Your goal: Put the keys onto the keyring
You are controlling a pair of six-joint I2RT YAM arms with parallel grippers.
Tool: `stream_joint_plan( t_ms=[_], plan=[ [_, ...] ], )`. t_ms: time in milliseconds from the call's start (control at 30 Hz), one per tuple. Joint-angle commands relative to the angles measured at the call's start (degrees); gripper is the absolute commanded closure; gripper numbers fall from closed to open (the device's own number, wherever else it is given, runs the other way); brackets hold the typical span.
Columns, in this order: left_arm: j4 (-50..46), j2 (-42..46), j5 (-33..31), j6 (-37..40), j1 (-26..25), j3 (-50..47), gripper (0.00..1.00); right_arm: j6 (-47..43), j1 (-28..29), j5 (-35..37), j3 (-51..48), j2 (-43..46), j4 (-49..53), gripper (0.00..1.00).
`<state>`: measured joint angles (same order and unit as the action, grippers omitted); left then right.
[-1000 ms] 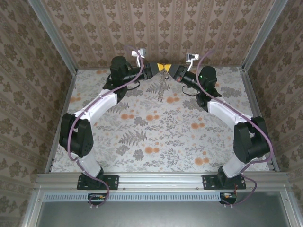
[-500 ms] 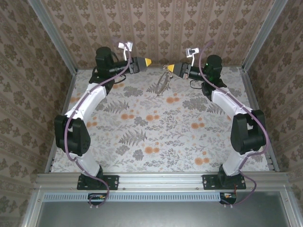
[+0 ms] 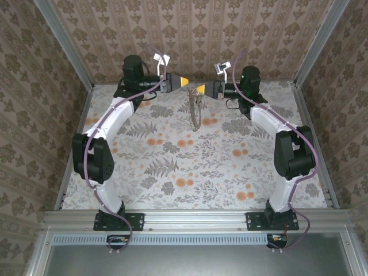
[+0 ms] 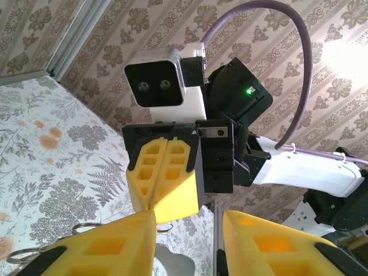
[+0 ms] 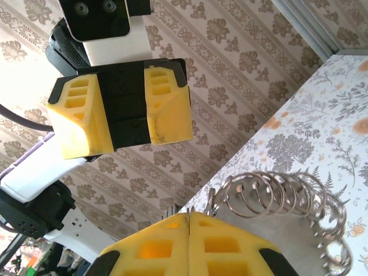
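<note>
Top view, with wrist views in support. The right claw (image 3: 199,89), its yellow pads pressed together, pinched the keyring (image 3: 194,110) at its upper end. The ring hung from that grip above the far middle of the bench (image 3: 172,167), its lower end reaching down to or near the flowered surface. No separate key could be made out. The left claw (image 3: 184,82) stood spread, its fingers (image 5: 169,106) apart with nothing between them, just beside the right claw and facing it tip to tip.

Seen from the right wrist, the keyring was a stack of thin wire loops. It was judged light, stiff in each loop, loose and apt to swing as a whole, and slippery on foam pads. The best hold was judged to be a single loop near the pinched end, taken across the wire so the coils stay free to part.

Half a second earlier the two claws had been well apart and the ring hung at a slant. The left claw had since closed in, and the ring hung nearly straight.
</note>
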<state>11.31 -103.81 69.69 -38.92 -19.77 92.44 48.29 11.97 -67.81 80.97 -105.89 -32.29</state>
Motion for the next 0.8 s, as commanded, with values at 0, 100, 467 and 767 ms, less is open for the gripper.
stream_joint_plan(
  t_ms=[0,100,467,767],
  plan=[
    [-0.77,-0.30,2.62,2.26,-0.69,1.18,0.64,-0.09,0.66,-1.69,2.29,0.07,-1.37,1.00],
    [-1.33,-0.48,2.99,2.59,-1.02,1.47,0.66,0.00,1.10,-1.54,2.23,0.09,-1.37,1.00],
    [-3.90,-1.05,2.34,4.85,-1.19,0.07,0.67,0.22,1.49,-0.57,1.87,1.59,-1.51,1.00],
    [-4.45,-2.00,2.04,5.60,-1.48,-1.14,0.67,0.13,1.66,-0.13,1.38,2.23,-1.63,1.00]
  ],
)
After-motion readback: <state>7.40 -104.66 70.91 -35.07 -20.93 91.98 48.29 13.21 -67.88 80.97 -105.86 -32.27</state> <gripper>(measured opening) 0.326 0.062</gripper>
